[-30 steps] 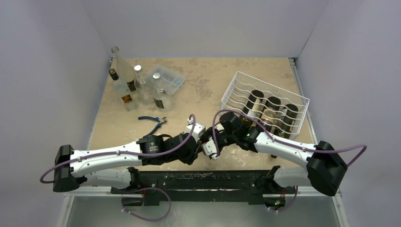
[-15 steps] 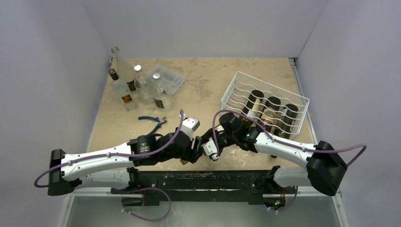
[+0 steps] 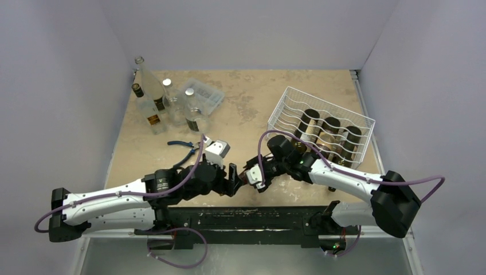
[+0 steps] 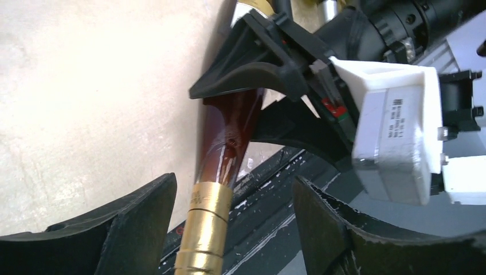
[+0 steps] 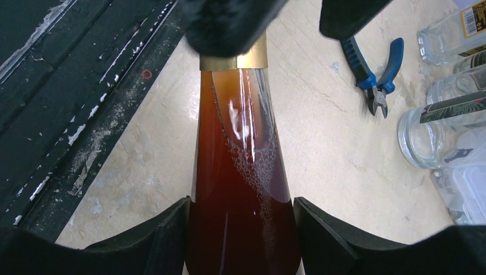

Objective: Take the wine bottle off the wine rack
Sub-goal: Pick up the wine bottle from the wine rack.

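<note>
Right fingers (image 5: 155, 240) clamp the wine bottle (image 5: 243, 200); left fingers (image 4: 137, 223) gape around its neck, pliers (image 5: 375, 91) nearby.

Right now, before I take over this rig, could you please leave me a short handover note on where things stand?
The left gripper is open, one finger on each side of the wine bottle at its gold neck, seemingly not gripping.
The right gripper is shut on the bottle's body and carries it.
The bottle is out of the wine rack, held over the near edge of the table between the arms. Other dark bottles lie in the rack.
Done: bottle taken off the rack.
Left: probably close the left gripper on the bottle, then release the right.
</note>
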